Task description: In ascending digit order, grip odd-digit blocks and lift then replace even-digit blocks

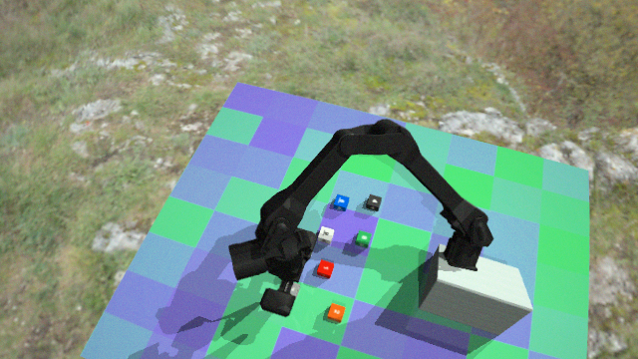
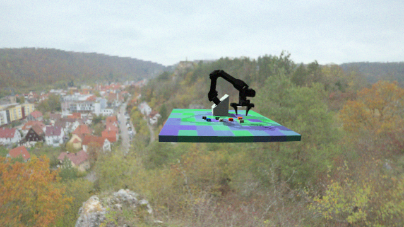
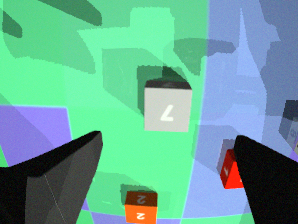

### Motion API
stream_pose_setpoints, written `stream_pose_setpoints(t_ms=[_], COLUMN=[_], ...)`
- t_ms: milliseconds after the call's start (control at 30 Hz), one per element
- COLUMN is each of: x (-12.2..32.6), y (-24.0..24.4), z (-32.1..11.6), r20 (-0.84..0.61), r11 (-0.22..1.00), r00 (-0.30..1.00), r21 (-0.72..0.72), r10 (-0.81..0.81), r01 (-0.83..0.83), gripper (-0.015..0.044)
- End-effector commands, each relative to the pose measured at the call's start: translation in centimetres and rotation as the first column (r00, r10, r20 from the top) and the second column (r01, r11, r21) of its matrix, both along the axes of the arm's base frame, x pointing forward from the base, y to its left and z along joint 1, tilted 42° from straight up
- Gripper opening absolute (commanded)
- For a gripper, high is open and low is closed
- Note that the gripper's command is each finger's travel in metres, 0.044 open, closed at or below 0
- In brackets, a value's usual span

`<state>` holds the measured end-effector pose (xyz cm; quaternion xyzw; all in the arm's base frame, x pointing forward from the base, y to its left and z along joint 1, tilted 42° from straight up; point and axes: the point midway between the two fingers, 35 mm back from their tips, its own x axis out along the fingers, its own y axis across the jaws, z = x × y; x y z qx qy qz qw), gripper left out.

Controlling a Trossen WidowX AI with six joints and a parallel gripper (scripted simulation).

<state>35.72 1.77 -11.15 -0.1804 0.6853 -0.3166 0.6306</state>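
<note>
Showing green, blue and purple squares, the tabletop [image 1: 189, 219] [image 2: 189, 138] [image 3: 125, 155] overlooks a town [image 2: 79, 116].

A grey block [image 1: 295, 289] [image 2: 241, 121] [image 3: 167, 109] marked 7 is seated flat on the table, apart from an orange block [image 1: 336, 312] [image 2: 240, 118] [image 3: 141, 209] marked 2 and a red block [image 1: 325, 268] [image 2: 230, 119] [image 3: 230, 172]. White [image 1: 326, 234] [image 2: 221, 120] [image 3: 291, 125], green [image 1: 363, 238] [image 2: 217, 118], blue [image 1: 341, 201] [image 2: 208, 120] and black [image 1: 373, 201] [image 2: 204, 117] blocks are spread beyond.
</note>
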Motion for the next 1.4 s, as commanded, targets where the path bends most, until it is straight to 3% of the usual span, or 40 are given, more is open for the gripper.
stream_pose_setpoints(t_ms=[0, 67, 233, 567, 900, 1033, 1167, 1367], x=[0.8, 0.9, 1.0, 0.2, -7.5, -11.6, -12.3, -13.2], y=[2.9, 4.6, 4.8, 3.8, -3.1, -5.5, -5.9, -10.5], z=[3.1, 5.2, 5.5, 7.1, 15.0, 16.7, 16.9, 11.5], r20=[0.007, 0.006, 0.006, 0.005, -0.002, -0.006, -0.007, -0.006], r11=[1.0, 1.0, 1.0, 1.0, 1.0, 1.0, 1.0, 1.0], r00=[1.0, 1.0, 1.0, 1.0, 1.0, 1.0, 1.0, 1.0], r21=[0.008, 0.008, 0.008, 0.008, 0.003, -0.001, -0.001, -0.003], r10=[-0.003, -0.003, -0.003, -0.003, -0.003, -0.003, -0.003, -0.003], r01=[0.003, 0.003, 0.003, 0.003, 0.003, 0.003, 0.003, 0.003], gripper=[0.0295, 0.0242, 0.012, 0.012, 0.012, 0.012, 0.012, 0.0278])
